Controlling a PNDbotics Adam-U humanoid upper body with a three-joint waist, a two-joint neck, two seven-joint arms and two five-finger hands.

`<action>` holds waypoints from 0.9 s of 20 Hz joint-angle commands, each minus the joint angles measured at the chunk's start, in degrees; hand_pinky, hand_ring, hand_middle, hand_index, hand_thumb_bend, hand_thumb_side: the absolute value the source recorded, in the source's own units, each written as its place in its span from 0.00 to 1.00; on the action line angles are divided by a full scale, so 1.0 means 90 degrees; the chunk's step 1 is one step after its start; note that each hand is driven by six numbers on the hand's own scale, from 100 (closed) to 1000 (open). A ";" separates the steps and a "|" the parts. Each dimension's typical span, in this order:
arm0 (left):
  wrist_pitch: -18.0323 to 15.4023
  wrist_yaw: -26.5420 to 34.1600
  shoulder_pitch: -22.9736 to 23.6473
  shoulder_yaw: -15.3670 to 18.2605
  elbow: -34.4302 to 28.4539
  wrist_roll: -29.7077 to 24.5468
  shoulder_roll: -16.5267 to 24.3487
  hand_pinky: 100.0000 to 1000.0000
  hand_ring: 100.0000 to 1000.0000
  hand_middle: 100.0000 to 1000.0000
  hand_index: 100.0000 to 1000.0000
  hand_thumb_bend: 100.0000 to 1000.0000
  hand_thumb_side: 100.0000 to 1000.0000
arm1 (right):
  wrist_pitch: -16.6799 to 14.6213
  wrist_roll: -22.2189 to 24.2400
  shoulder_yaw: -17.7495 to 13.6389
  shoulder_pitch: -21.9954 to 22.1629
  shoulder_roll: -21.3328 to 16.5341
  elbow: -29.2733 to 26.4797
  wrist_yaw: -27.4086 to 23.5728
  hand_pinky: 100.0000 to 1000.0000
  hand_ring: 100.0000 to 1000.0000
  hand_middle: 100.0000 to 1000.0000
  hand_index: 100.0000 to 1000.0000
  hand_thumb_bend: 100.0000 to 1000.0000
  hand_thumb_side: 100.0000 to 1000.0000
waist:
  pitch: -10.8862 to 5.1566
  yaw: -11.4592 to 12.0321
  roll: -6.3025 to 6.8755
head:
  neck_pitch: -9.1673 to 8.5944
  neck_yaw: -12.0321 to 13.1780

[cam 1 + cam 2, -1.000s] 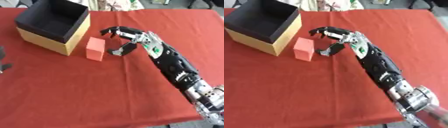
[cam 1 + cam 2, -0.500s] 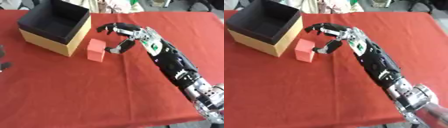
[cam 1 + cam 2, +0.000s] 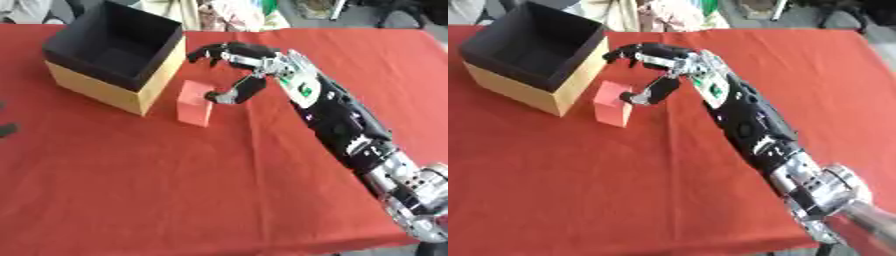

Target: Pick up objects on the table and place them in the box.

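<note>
Right robot hand (image 3: 249, 70) at the red block (image 3: 194, 103)
It reached across the counter (image 3: 175, 185), fingers spread above the block (thumb over its right edge), unclenched, beside the box (image 3: 114, 95).

A dark object (image 3: 7, 129) is cut by the left edge.

Table under red cloth (image 3: 175, 190), tan cardboard box with black open interior (image 3: 114, 56) near far left corner, upright red rectangular block (image 3: 194, 103) just beside the box's right side
</note>
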 commanded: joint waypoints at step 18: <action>-0.0059 0.0105 0.0041 0.0187 -0.0404 0.0308 0.0055 0.73 0.99 0.90 0.89 0.00 0.29 | 0.0250 0.0373 0.0222 -0.0036 0.0111 -0.0331 0.0888 0.77 1.00 0.88 1.00 0.23 0.37 | -0.0264 -0.0022 0.0046 | 0.0068 -0.0045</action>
